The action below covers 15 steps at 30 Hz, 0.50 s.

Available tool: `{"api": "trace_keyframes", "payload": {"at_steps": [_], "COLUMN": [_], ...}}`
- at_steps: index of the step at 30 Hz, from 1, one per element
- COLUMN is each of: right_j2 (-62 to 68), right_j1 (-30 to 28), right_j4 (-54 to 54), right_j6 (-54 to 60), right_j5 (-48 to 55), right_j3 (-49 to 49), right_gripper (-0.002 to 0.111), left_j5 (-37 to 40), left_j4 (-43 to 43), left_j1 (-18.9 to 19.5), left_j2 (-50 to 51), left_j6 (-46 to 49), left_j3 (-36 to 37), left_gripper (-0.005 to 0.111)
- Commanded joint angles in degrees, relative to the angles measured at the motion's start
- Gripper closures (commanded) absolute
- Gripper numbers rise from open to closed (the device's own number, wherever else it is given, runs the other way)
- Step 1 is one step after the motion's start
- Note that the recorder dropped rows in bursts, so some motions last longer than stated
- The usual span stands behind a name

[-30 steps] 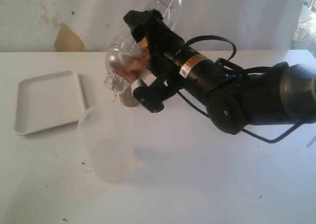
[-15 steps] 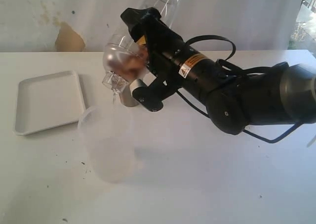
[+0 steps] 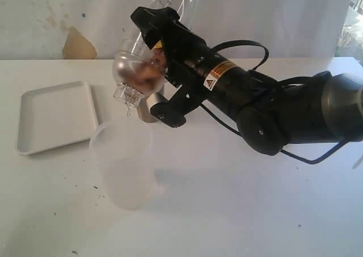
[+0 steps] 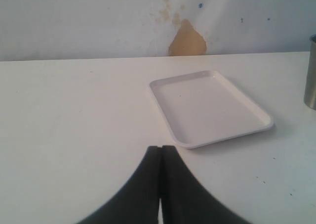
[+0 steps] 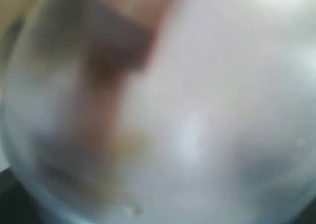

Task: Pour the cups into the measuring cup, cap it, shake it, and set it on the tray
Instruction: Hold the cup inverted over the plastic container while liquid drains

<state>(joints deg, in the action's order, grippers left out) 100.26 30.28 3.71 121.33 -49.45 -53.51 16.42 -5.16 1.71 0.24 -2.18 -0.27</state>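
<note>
Right gripper [image 3: 150,44] clamps the tilted clear bottle [image 3: 133,75] in the air, at twelve o'clock from the frosted cup [image 3: 125,166]; tray [image 3: 54,116] at the scene's nine o'clock. Left gripper [image 4: 161,157] pinched closed, holding nothing

white table [image 3: 244,211], stained pale wall [image 3: 295,13], tan patch [image 3: 78,45]

L gripper [image 4: 160,157] closed — R gripper [image 3: 154,64] raised, clamping.
</note>
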Motion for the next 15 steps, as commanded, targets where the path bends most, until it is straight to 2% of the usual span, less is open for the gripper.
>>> {"api": "trace_keyframes", "payload": {"at_steps": [1, 15], "right_j2": [-0.7, -0.7], "right_j1": [-0.1, -0.1], "right_j4": [2.1, 3.3], "right_j6": [1.0, 1.0], "right_j5": [-3.4, -3.4], "right_j3": [-0.7, -0.7], "right_gripper": [0.108, 0.108], "left_j5": [-0.3, -0.3], "left_j4": [0.3, 0.3], "left_j1": [0.0, 0.0], "left_j2": [-0.2, -0.2], "left_j6": [-0.1, -0.1], "left_j3": [0.3, 0.3], "left_gripper": [0.107, 0.107]}}
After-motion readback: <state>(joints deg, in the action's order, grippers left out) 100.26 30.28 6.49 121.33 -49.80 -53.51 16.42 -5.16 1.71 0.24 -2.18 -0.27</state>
